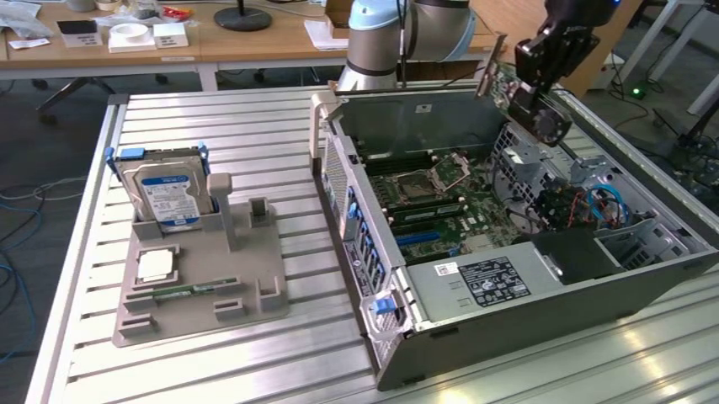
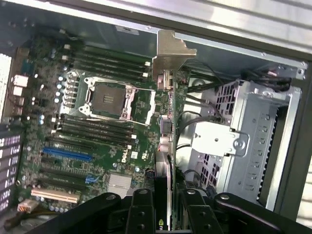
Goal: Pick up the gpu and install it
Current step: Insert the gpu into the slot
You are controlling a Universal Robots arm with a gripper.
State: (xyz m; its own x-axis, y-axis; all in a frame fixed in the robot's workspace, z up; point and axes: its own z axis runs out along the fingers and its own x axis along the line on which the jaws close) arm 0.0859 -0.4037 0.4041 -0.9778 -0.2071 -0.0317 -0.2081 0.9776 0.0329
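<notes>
- My claw (image 2: 162, 200) clamped the gpu (image 2: 166, 124) edge-on, its long axis running straight away from my grip (silver bracket (image 2: 171, 51) farthest).
- Beyond it lay the motherboard (image 2: 46, 131) of the open case (image 1: 506, 328).

Bright even daylight, glare on slatted table (image 1: 635, 349), shadowed case (image 1: 427, 118) interior

Black gripper (image 2: 165, 200). Gpu (image 2: 168, 58) with a shiny silver end, dark green along the thin edge. Green motherboard (image 2: 44, 126) with black slots (image 2: 112, 61) and one bright blue slot (image 2: 66, 154). Grey computer case (image 1: 540, 316). Silver hard drive (image 1: 168, 198), blue and white on the front, blue at the top corners. Plain grey holder (image 1: 197, 311). Silver table (image 1: 225, 126) with long stripes. Blue cables (image 1: 604, 202).
</notes>
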